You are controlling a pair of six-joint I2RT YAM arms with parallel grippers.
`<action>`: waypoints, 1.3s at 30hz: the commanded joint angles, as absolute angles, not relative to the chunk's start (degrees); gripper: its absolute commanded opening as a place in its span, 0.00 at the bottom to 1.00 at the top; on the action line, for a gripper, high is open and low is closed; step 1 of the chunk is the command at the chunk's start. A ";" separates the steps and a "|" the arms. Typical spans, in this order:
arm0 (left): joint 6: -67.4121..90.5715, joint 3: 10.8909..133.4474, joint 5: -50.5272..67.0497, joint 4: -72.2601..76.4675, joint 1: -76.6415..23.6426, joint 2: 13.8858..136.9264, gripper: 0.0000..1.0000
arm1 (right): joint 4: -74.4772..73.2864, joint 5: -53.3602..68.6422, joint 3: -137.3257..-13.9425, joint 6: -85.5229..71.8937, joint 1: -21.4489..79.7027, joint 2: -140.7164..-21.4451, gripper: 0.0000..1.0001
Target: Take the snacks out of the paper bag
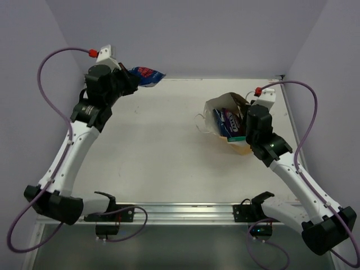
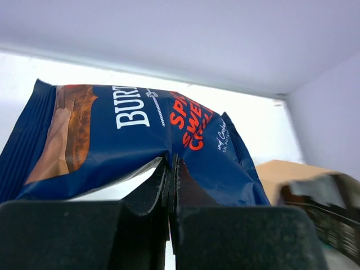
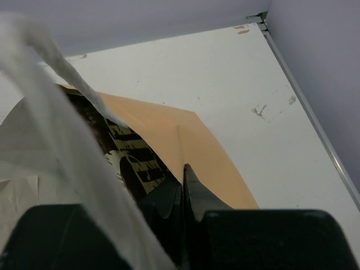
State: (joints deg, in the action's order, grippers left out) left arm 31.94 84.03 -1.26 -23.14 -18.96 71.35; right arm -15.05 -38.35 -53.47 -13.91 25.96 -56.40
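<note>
My left gripper (image 1: 130,79) is shut on a blue snack packet (image 1: 147,76) and holds it up at the table's far left; in the left wrist view the packet (image 2: 140,140) hangs from the closed fingertips (image 2: 170,169). The tan paper bag (image 1: 243,147) stands open at the right with a purple packet (image 1: 229,118), a teal packet (image 1: 237,138) and a dark brown chip bag (image 3: 129,157) inside. My right gripper (image 1: 251,125) is shut on the bag's rim (image 3: 191,140), beside its white string handle (image 3: 62,112).
A metal rail (image 1: 180,209) runs along the near edge of the table. Lilac walls close in the back and both sides. The white table top (image 1: 152,146) lies between the two arms.
</note>
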 commanded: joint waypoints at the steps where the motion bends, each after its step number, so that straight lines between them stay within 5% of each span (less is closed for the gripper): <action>1: 29.00 78.67 3.96 -14.87 -12.49 79.88 0.00 | -14.77 -35.26 -56.51 -13.80 25.93 -56.60 0.00; 11: 29.00 68.92 7.37 10.28 -1.67 98.87 0.00 | -14.77 -30.06 -55.64 -12.31 25.93 -55.81 0.00; 14: 30.49 63.92 12.38 10.46 -1.76 95.48 0.34 | -14.07 -29.36 -55.02 -11.34 25.93 -55.20 0.00; 15: 30.93 60.16 13.35 9.94 -1.76 93.45 0.59 | -13.89 -29.01 -55.02 -10.73 26.01 -55.02 0.00; 18: 31.38 56.08 12.66 5.03 -3.60 82.56 1.00 | -14.24 -28.74 -55.46 -9.32 26.02 -54.93 0.00; 26: 39.96 66.61 7.65 -12.92 -29.04 70.40 0.95 | -9.41 -26.46 -53.88 -4.67 26.02 -54.41 0.00; 32: 45.69 77.06 1.06 -15.64 -46.03 78.12 0.84 | -5.27 -21.80 -50.98 -0.70 26.37 -54.14 0.00; 39: 49.66 80.24 0.26 -16.26 -53.87 86.04 0.73 | -1.50 -27.14 -48.08 -0.97 29.44 -54.05 0.00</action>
